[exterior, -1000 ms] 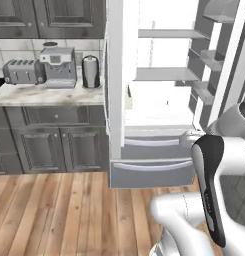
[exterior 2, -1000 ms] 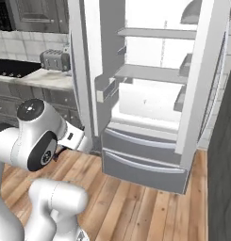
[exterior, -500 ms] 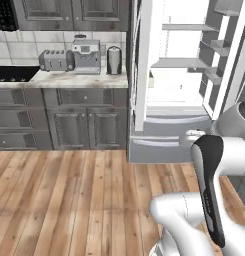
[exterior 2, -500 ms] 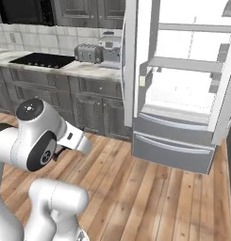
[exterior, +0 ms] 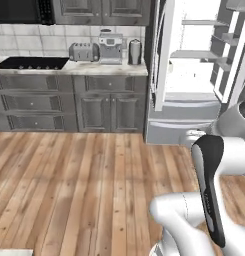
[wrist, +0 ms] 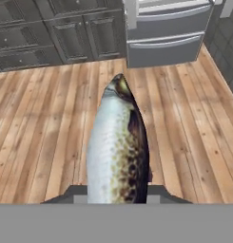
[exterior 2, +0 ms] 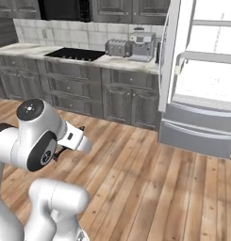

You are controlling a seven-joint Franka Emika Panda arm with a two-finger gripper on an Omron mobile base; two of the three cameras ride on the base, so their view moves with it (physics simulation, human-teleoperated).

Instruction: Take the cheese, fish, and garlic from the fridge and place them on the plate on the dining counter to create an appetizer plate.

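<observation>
My gripper [wrist: 117,195] is shut on the fish [wrist: 119,147], a silver-grey body with brown speckles that points head-first away from the hand, above the wooden floor. Small dark fingers [wrist: 74,192] flank it low in the hand view. The fridge [exterior: 194,75] stands with its doors open at the right of the left base view. In the right base view the fridge [exterior 2: 202,94] also stands at the right, and the hand view has its two bottom drawers [wrist: 165,33] at the top. The cheese, garlic and plate are out of view; a corner of the dining counter shows at the bottom left of the left base view.
A marble wall counter [exterior: 69,67] over dark grey cabinets [exterior 2: 74,89] carries a toaster [exterior: 83,51], a coffee machine [exterior: 110,48], a canister [exterior: 135,51] and a black cooktop [exterior 2: 72,53]. Open wooden floor [exterior: 84,185] stretches between me and the cabinets.
The whole picture has shifted: the base has swung left and back from the fridge, so the fridge slid right and more counter and floor came into view. The gripper stays shut.
</observation>
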